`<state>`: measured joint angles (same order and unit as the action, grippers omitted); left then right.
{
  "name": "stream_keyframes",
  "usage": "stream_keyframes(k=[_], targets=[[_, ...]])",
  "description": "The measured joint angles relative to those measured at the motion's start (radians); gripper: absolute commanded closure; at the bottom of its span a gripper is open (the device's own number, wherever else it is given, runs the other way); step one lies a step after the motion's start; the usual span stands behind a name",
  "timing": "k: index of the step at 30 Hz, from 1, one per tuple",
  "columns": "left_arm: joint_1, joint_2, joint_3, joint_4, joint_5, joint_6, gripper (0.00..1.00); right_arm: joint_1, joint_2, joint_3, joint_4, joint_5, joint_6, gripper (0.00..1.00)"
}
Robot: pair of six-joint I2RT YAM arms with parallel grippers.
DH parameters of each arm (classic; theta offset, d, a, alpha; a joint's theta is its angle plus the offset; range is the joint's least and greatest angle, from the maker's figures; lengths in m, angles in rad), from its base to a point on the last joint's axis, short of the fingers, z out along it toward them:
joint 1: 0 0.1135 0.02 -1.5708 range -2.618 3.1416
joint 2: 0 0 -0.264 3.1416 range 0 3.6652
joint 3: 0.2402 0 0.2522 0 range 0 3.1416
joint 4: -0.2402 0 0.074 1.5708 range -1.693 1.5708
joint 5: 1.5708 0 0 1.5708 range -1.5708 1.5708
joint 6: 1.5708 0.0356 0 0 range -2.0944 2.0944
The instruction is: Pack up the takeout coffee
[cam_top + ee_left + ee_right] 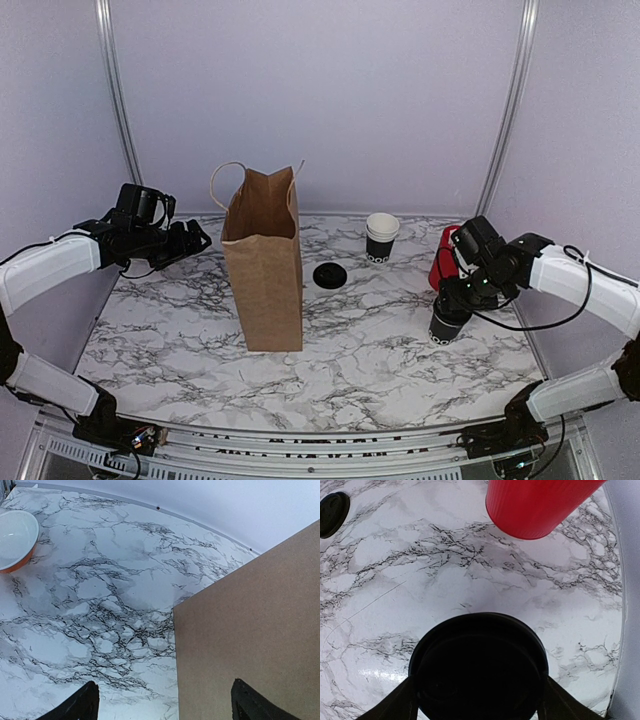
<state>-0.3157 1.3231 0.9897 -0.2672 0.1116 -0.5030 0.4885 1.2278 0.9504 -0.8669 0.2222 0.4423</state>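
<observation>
Currently right hand [477, 700] clasped on upright takeout coffee [446, 327], well right of paper bag [262, 262]; left hand [162, 700], released, near bag.

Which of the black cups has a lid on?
The single black cup between the right arm's fingers; the stacked cups at the back are open-topped.

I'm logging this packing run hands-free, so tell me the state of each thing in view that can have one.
takeout coffee: upright on table, lid on, gripped
paper bag: upright, top open
loose lid: flat on table, on no cup
cup stack: upright, no lid
red cylinder: upright
bowl: upright, visible part empty
left gripper: open, empty
right gripper: shut on takeout coffee
</observation>
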Motion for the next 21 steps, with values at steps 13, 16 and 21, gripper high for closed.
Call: stream_keyframes(k=[13, 16, 21], targets=[[0.0, 0.0, 0.0, 0.0, 0.012, 0.0, 0.08, -0.001, -0.018, -0.014, -0.006, -0.014, 0.006, 0.34], [0.0, -0.011, 0.0, 0.0, 0.023, -0.001, 0.08, -0.001, -0.028, 0.003, -0.025, -0.028, 0.006, 0.35], [0.0, -0.08, 0.003, -0.013, 0.03, -0.01, 0.08, 0.0, -0.053, 0.054, -0.027, -0.054, 0.006, 0.35]])
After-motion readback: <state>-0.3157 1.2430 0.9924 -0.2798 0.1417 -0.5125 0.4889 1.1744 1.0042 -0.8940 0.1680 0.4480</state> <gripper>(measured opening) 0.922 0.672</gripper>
